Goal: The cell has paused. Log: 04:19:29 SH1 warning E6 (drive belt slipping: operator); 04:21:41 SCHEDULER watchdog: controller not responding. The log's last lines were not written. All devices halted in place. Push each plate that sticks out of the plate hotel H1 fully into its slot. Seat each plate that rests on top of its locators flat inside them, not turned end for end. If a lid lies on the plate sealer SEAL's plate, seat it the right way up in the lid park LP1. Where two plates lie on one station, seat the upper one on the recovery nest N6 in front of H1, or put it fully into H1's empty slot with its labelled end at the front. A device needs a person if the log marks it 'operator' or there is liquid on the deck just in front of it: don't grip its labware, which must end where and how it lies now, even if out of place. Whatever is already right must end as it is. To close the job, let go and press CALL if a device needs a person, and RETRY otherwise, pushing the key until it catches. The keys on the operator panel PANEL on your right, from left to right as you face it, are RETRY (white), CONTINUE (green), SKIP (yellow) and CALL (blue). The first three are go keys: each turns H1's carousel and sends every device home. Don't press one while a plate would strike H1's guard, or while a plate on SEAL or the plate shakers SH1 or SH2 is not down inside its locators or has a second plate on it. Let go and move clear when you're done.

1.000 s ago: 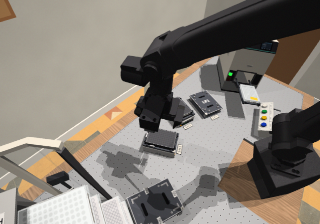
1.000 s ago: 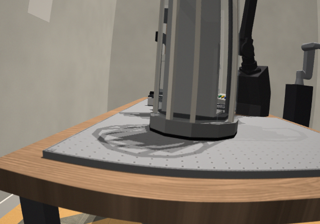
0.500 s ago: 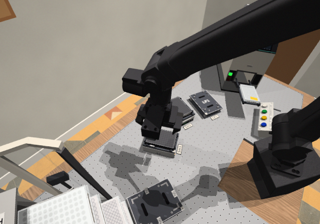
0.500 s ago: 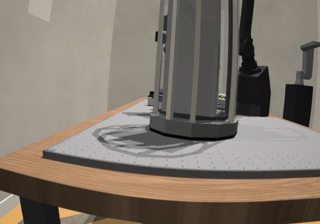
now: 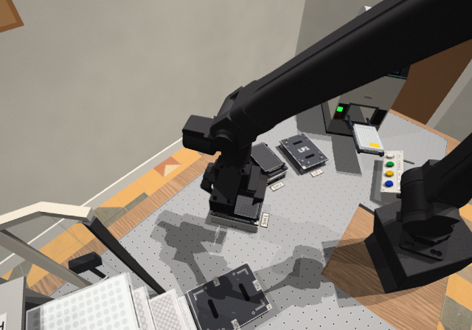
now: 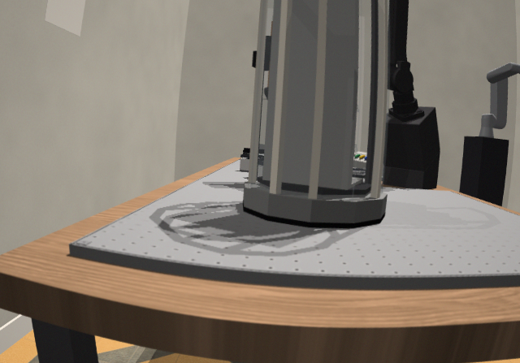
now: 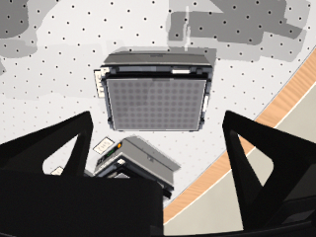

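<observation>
My gripper (image 5: 235, 201) is open and empty, low over the dark fine-welled plate (image 5: 245, 206) on shaker SH1 (image 5: 264, 219). In the wrist view the plate (image 7: 154, 102) lies between and below my spread fingers, not touched. A second dark plate (image 5: 266, 156) lies on SH2 behind it and looks tilted; it also shows in the wrist view (image 7: 138, 166). Lid park LP1 (image 5: 304, 150) holds nothing. A white plate with a yellow label (image 5: 367, 139) lies at sealer SEAL (image 5: 354, 117). Recovery nest N6 (image 5: 228, 297) holds nothing. White plates (image 5: 87, 307) stick out of hotel H1 at the lower left.
The operator panel (image 5: 389, 169) with white, green, yellow and blue keys sits right of SEAL's plate. The arm's base (image 5: 422, 238) stands at the right. H1's tower and guard posts (image 6: 318, 99) fill the exterior view and hide most stations there.
</observation>
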